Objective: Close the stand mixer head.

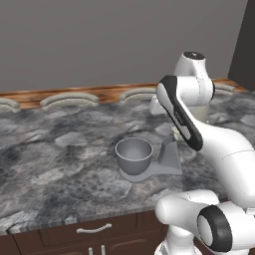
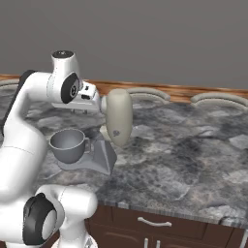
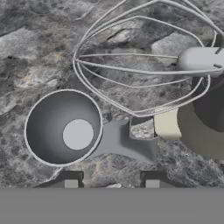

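The beige stand mixer head [image 2: 118, 121] stands tilted up almost vertically on its grey stand [image 2: 100, 156]. My gripper [image 2: 98, 103] is at the head's raised front end, on the bowl side; whether it touches I cannot tell. In the hand view the wire whisk [image 3: 131, 70] spreads across the top, with the beige head [image 3: 192, 131] at the right. My gripper [image 3: 111, 181] is open, its fingertips [image 3: 70, 180] apart with nothing between them. The grey mixing bowl [image 3: 65, 127] sits below on the stand [image 3: 124, 144]. In the left base view my arm hides most of the head.
The mixer stands on a dark marbled counter [image 2: 184, 160] with a wooden back edge [image 1: 107, 93]. The grey bowl [image 1: 133, 154] and stand [image 1: 170, 158] are near the counter's front. Dark cabinet drawers [image 2: 152, 223] run below.
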Motion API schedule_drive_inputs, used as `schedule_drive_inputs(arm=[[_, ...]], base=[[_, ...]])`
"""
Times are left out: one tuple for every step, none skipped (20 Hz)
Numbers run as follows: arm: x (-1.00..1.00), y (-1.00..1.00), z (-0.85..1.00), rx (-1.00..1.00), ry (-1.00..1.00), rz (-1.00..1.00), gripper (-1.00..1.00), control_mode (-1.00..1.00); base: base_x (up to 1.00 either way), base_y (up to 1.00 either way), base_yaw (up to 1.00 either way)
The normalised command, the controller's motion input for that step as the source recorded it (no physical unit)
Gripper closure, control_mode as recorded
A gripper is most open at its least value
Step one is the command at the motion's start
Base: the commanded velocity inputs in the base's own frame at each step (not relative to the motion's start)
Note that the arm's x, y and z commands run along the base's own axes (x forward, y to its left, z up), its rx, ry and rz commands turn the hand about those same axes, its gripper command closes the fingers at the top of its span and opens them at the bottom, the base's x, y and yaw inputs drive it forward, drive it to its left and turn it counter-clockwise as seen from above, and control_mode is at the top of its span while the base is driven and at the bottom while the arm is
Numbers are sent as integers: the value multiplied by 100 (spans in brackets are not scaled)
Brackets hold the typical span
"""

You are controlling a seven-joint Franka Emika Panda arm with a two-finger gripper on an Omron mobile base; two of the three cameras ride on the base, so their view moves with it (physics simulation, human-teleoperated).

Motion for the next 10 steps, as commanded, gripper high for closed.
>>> schedule_drive_inputs(arm=[[-9, 0, 0, 0, 0, 0, -100, -100], [0, -22, 0, 0, 0, 0, -100, -100], [-22, -31, 0, 3, -9, -1, -100, -100], [-10, -54, 0, 9, -17, -5, -100, -100], [0, -71, 0, 17, -15, -10, -100, -100], [-6, -74, 0, 18, -16, -10, -100, -100], [-6, -79, 0, 17, -17, -9, -100, -100], [-13, -77, 1, 15, -19, -7, -100, -100], [-16, -74, 4, 15, -17, -5, -100, -100], [-30, -71, 11, 15, -16, -3, -100, -100]], base=[[0, 0, 0], [0, 0, 0], [0, 0, 0], [0, 0, 0], [0, 0, 0], [0, 0, 0], [0, 0, 0], [0, 0, 0], [0, 0, 0], [0, 0, 0]])
